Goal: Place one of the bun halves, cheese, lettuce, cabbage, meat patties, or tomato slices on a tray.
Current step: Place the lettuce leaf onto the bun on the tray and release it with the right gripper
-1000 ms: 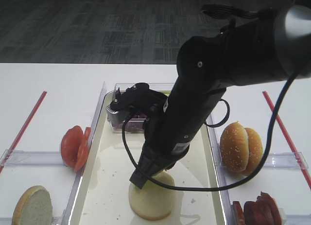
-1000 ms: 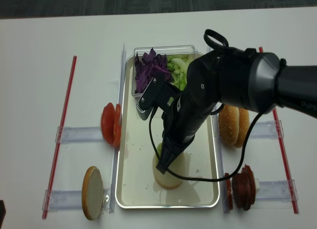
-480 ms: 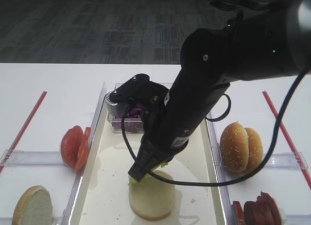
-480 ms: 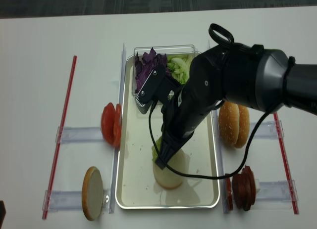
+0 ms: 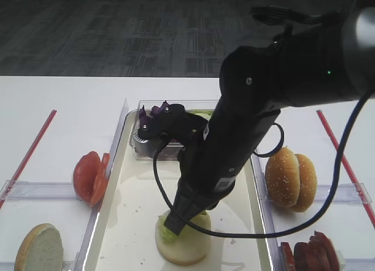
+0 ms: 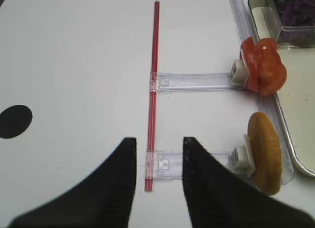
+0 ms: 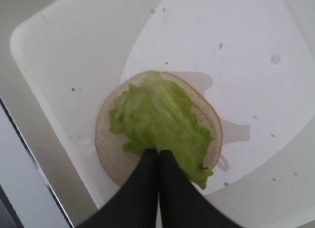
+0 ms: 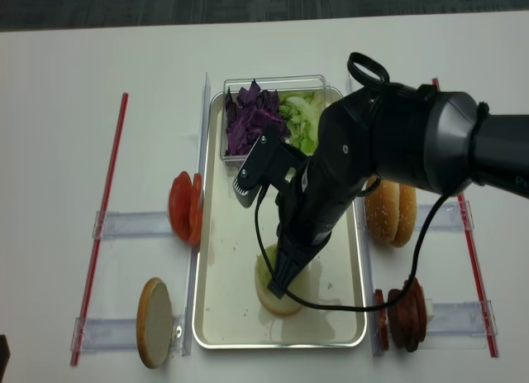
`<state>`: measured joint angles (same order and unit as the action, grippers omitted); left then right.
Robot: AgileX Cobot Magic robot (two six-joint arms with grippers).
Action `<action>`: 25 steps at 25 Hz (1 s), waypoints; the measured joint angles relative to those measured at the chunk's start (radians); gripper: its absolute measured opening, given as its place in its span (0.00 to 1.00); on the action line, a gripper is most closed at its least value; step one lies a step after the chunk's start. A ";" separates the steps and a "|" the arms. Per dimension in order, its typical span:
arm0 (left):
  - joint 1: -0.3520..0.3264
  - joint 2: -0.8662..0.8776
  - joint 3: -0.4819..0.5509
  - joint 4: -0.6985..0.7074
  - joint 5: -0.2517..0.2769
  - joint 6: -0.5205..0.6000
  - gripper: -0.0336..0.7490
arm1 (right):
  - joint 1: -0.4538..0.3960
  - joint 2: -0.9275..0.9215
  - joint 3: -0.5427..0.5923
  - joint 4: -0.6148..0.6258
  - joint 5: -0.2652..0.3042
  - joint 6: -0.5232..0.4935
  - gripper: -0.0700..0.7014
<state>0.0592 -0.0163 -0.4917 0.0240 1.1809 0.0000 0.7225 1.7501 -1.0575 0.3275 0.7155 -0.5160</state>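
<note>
Item: lettuce leaf [image 7: 156,123], pinched at its near edge by the closed right end effector [image 7: 158,159] and spread just ahead of the tips across the cut face of the bun half [image 7: 109,144] on the tray [image 7: 64,50], apparently for layering.

Matt food and glossy plastic on a smooth white table.
The cream-white rectangular tray [image 8: 216,234] has a smooth, faintly shiny floor and a bright metallic rim. A crinkly light green lettuce leaf [image 7: 155,124] lies on a matt, porous pale bun half [image 7: 110,149]. The clear plastic box [image 8: 273,83] is glossy; the black right gripper [image 7: 158,161] looks matt.
</note>
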 joint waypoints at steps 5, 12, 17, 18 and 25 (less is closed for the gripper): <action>0.000 0.000 0.000 0.000 0.000 0.000 0.33 | 0.000 0.000 0.013 0.003 0.001 -0.006 0.13; 0.000 0.000 0.000 0.000 0.000 0.000 0.33 | 0.000 0.009 0.013 0.011 0.011 -0.006 0.13; 0.000 0.000 0.000 0.000 0.000 0.000 0.33 | 0.000 0.019 0.013 0.017 0.035 -0.007 0.13; 0.000 0.000 0.000 0.000 0.000 0.000 0.33 | 0.000 0.021 0.013 0.019 0.041 -0.007 0.13; 0.000 0.000 0.000 0.000 0.000 0.000 0.33 | 0.000 0.028 0.013 0.027 0.048 -0.007 0.13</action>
<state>0.0592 -0.0163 -0.4917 0.0240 1.1809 0.0000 0.7225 1.7781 -1.0440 0.3547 0.7635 -0.5232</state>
